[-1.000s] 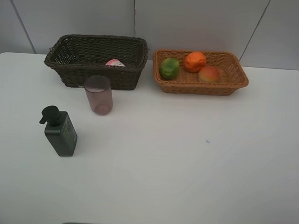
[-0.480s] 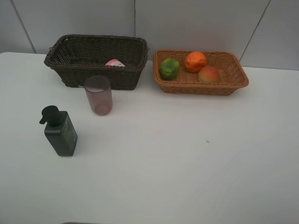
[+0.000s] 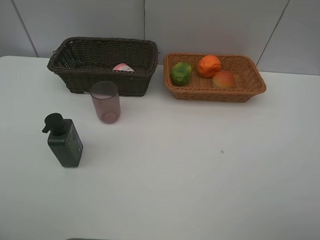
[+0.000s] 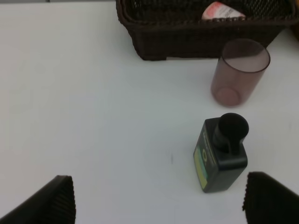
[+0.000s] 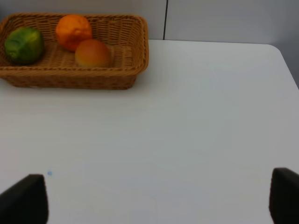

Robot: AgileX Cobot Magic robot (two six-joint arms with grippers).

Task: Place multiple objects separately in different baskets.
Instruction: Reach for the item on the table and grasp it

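Nothing has shifted on the white desk [image 3: 200, 180] over the past second: every item sits where the overhead camera showed it before. The deep dark brown wicker basket [image 3: 71, 76] sits at upper left of that view, with the pink white-capped spray bottle [image 3: 123, 68] inside it. Just beside it, at upper right of centre, the shallow light orange-tan wicker basket [image 3: 214, 93] holds the green round fruit [image 3: 180, 73], the orange [image 3: 209, 65] and the red-yellow mango [image 3: 224, 79], grouped close together. The translucent pink cup [image 3: 105, 101] stands upright just in front of the dark basket. The dark pump bottle [image 3: 66, 142] stands at left, below the cup and apart from it. Wrist cameras show the left end effector [image 4: 159, 200] spread wide and empty, near the pump bottle. The right end effector [image 5: 154, 198] is likewise wide open over bare desk, holding nothing.
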